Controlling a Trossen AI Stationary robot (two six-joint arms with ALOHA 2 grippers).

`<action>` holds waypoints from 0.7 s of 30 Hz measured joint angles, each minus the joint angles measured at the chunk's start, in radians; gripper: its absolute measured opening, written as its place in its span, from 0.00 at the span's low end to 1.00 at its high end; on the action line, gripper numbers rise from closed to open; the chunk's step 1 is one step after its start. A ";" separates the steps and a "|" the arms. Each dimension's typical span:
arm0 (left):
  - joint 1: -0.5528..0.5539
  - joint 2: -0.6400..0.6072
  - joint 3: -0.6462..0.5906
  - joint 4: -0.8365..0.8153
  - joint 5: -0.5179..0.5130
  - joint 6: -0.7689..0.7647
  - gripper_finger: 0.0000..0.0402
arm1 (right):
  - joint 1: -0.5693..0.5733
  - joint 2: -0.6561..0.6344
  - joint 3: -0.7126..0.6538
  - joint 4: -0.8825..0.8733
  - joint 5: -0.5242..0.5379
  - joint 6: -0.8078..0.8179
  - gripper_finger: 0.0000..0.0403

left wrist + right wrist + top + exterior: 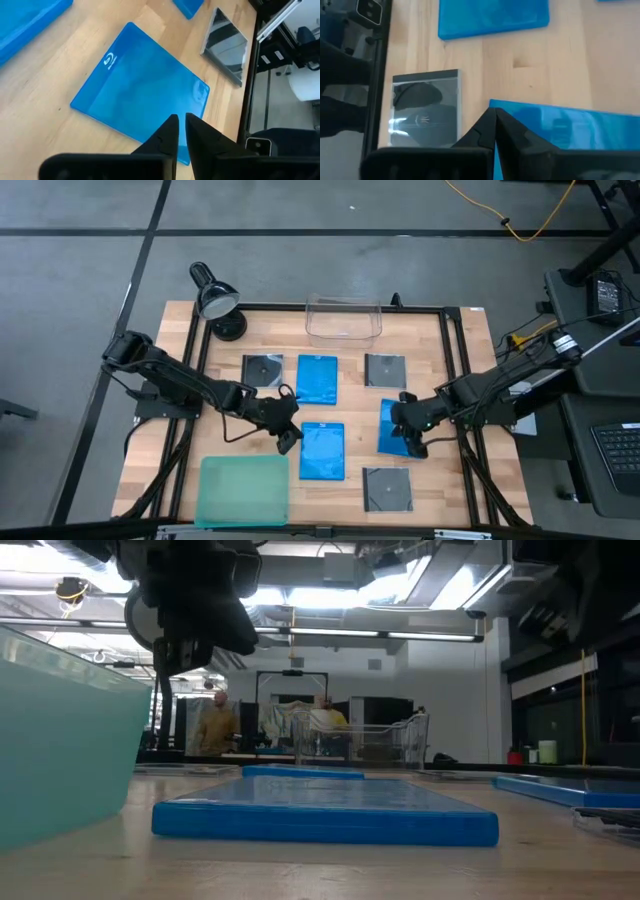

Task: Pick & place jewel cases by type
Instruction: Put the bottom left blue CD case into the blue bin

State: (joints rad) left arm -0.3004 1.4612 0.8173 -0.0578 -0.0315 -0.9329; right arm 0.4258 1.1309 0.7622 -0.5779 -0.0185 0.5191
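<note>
A clear plastic bin (343, 320) stands at the far edge of the light wooden table (455, 490) and serves as the landmark. Just in front of it lies a row of three cases: a dark grey square jewel case (262, 370), a bright blue rectangular case (317, 378) and a second dark grey square case (384, 369). Farther from the bin, the left gripper (287, 432) hovers at the left edge of a second blue case (322, 451), its fingers slightly apart with nothing between them. The right gripper (407, 435) sits over a third blue case (388, 426), fingers closed and empty. A third grey case (387, 489) and a teal-green deep container (243, 490) lie farthest from the bin.
</note>
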 joint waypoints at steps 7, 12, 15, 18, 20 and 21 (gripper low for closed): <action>0.000 -0.002 0.000 0.002 0.000 0.008 0.14 | 0.002 0.000 -0.001 0.014 -0.002 -0.004 0.03; 0.000 -0.006 0.000 0.002 0.009 0.004 0.18 | 0.002 0.000 -0.001 0.014 0.033 0.016 0.03; 0.000 -0.006 0.000 0.001 0.009 0.001 0.21 | 0.002 0.000 -0.001 0.014 0.034 0.022 0.03; 0.000 -0.006 0.000 0.000 0.009 -0.010 0.23 | 0.002 0.000 -0.001 0.014 0.034 0.004 0.03; 0.000 -0.006 0.000 0.001 0.008 -0.014 0.25 | 0.002 0.000 -0.001 0.014 0.034 -0.004 0.03; 0.000 -0.006 0.000 0.001 0.007 -0.015 0.26 | 0.002 0.000 -0.001 0.014 0.034 -0.009 0.03</action>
State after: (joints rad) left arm -0.3004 1.4555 0.8173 -0.0570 -0.0244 -0.9477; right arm 0.4278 1.1305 0.7616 -0.5636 0.0154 0.5104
